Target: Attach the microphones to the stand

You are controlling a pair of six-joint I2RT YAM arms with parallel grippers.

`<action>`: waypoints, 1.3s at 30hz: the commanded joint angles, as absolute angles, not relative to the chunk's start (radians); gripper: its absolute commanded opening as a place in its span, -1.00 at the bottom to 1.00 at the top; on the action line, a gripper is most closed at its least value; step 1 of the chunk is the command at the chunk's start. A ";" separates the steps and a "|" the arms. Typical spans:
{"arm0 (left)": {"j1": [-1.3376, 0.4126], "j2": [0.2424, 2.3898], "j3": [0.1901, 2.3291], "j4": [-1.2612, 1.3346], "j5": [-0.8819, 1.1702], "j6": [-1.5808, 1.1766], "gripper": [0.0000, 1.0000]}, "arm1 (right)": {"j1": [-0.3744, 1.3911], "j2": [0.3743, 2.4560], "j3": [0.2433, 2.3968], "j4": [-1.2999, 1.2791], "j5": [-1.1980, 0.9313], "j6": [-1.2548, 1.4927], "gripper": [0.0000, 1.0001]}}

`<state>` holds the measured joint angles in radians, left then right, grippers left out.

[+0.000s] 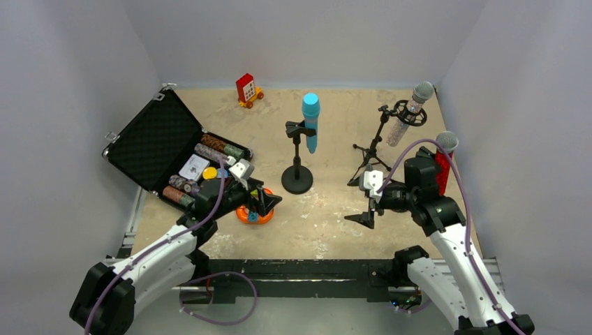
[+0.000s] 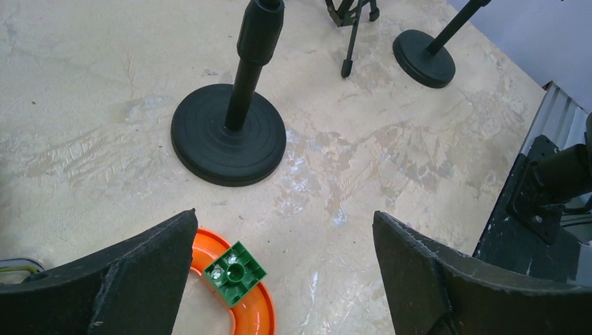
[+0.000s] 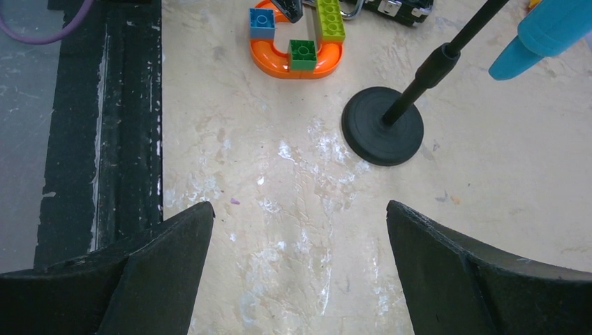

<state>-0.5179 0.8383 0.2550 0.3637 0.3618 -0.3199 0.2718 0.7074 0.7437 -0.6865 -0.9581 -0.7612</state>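
Observation:
The light-blue microphone hangs in the clip of the middle round-base stand; it also shows in the right wrist view. The silver glitter microphone sits in the ring mount of the tripod stand. The red glitter microphone stands upright at the right, its lower part hidden behind my right arm. My left gripper is open and empty, low over the orange toy. My right gripper is open and empty over bare table.
An open black case with small items lies at the left. An orange ring toy with a green brick lies under my left gripper. A red toy stands at the back. A second round stand base sits to the right of the tripod.

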 commanded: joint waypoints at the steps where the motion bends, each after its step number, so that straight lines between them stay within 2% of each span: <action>1: -0.528 0.868 0.282 0.451 0.357 -0.273 0.98 | 0.267 0.720 0.741 -0.669 -0.941 -0.782 0.94; 12: -0.529 0.938 0.304 0.475 0.351 -0.259 0.98 | 0.267 0.727 0.734 -0.672 -0.936 -0.802 0.95; 39: -0.528 0.949 0.337 0.448 0.327 -0.259 0.99 | 0.267 0.733 0.731 -0.680 -0.930 -0.821 0.96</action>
<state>-0.5209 0.9428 0.2955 0.4088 0.3317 -0.2840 0.2718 0.7330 0.7322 -0.6884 -0.9325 -0.8062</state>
